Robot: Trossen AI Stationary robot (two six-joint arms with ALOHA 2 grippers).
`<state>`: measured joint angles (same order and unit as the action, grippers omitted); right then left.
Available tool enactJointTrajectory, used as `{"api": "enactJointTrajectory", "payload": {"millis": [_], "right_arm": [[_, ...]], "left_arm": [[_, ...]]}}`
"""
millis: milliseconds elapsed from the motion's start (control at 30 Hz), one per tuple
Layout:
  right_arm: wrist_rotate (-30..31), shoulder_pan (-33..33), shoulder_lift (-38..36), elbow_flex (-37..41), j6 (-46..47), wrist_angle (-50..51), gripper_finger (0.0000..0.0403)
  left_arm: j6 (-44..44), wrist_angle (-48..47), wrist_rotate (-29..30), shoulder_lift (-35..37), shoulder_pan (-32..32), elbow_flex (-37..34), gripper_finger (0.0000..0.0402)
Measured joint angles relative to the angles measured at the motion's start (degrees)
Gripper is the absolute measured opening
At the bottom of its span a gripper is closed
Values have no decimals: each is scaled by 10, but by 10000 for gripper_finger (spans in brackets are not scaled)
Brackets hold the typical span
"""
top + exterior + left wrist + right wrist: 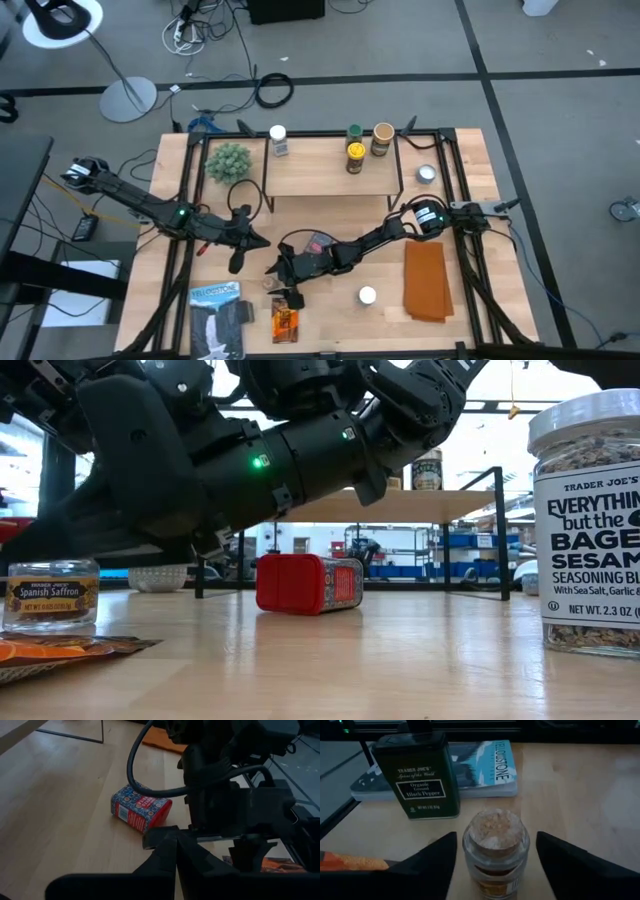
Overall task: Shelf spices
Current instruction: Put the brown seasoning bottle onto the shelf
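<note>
Spices sit scattered: on the shelf point(325, 170) at upper centre of the high view stand a white-lidded jar point(278, 138), two yellow-labelled jars point(355, 155) and a tan-lidded jar point(382, 138). Left of centre, the left gripper point(236, 262) hovers; it is shut. At centre, the right gripper point(495, 852) spreads wide around a cork-topped saffron jar point(495, 851), with a dark green pepper tin point(417, 775) just beyond. Right of it stands a white-lidded seasoning jar point(367, 295).

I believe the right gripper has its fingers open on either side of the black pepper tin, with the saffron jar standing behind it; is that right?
Not quite: the two are swapped. In the right wrist view, the right gripper has its fingers open on either side of the cork-topped saffron jar, and the green black pepper tin stands behind it, untouched.
</note>
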<state>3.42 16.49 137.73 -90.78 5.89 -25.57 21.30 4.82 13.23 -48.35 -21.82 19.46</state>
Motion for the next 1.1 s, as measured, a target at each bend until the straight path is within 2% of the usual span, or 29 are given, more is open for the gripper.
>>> {"api": "enactJointTrajectory", "payload": {"millis": [233, 533, 633, 833, 967, 1100], "right_arm": [[0, 0, 0, 0, -2, -2, 171], [-6, 1, -31, 0, -1, 27, 179], [-6, 1, -69, 0, 14, 100, 186], [3, 5, -159, 0, 45, 274, 170], [40, 16, -227, 0, 54, 385, 170], [92, 37, -292, 0, 109, 530, 178]], "left_arm": [[0, 0, 0, 0, 0, 0, 15], [1, -1, 0, 0, 0, 0, 15], [1, -1, 0, 0, 0, 0, 15], [2, 0, 0, 0, 0, 0, 15], [4, 0, -1, 0, 0, 0, 15], [14, 0, -19, 0, 0, 0, 15]]}}
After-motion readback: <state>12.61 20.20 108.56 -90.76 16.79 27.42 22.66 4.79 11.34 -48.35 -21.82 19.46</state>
